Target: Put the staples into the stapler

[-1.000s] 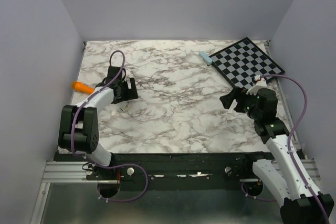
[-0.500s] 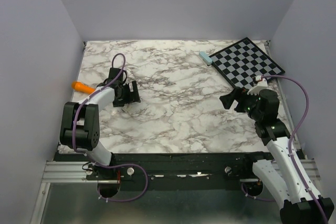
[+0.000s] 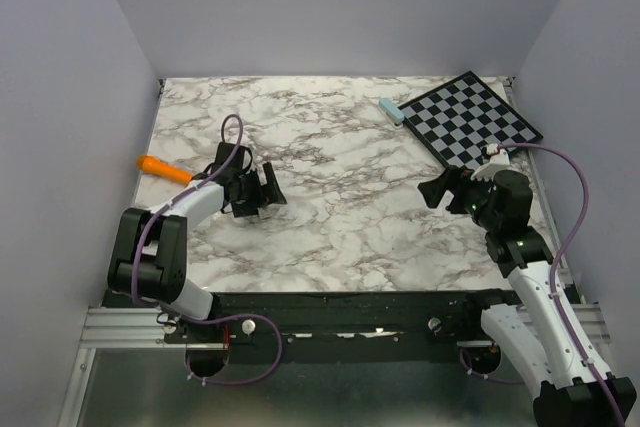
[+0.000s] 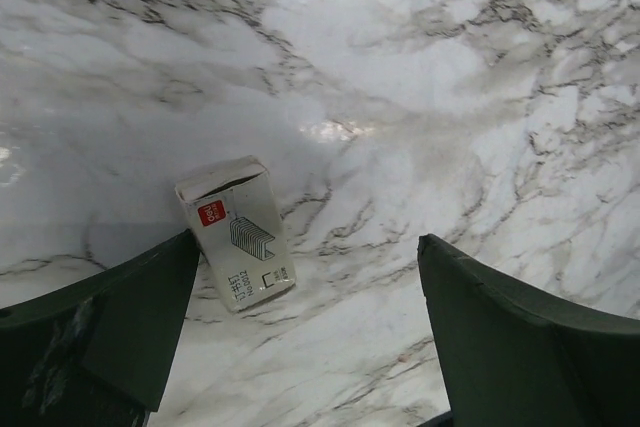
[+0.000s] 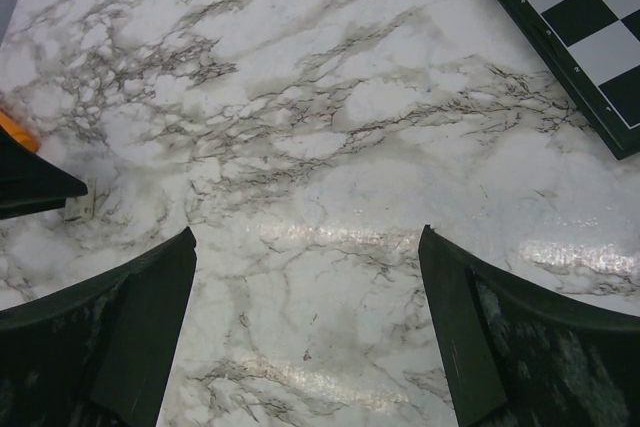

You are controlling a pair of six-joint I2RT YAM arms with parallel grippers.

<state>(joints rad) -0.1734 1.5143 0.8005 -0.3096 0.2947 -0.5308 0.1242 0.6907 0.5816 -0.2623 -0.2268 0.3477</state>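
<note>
The staples (image 4: 238, 232) show as a small whitish box with a red logo and a staple drawing, lying flat on the marble. My left gripper (image 4: 308, 242) hovers open over it, with the box just inside the left finger (image 4: 130, 327). From above, the left gripper (image 3: 265, 194) hides part of the box. In the right wrist view a whitish corner of the staples (image 5: 80, 202) peeks out by the left arm. The stapler (image 3: 390, 110), a slim light blue bar, lies at the back beside the checkerboard. My right gripper (image 3: 437, 190) (image 5: 305, 237) hangs open over bare marble at the right.
A black-and-white checkerboard (image 3: 470, 119) (image 5: 580, 17) lies at the back right corner. An orange pen-like stick (image 3: 162, 167) lies at the left edge, behind the left arm. Grey walls close in the table on three sides.
My left gripper has moved right and toward the near edge, ending over the staples box. The right arm has stayed in place. Both grippers stay open.
</note>
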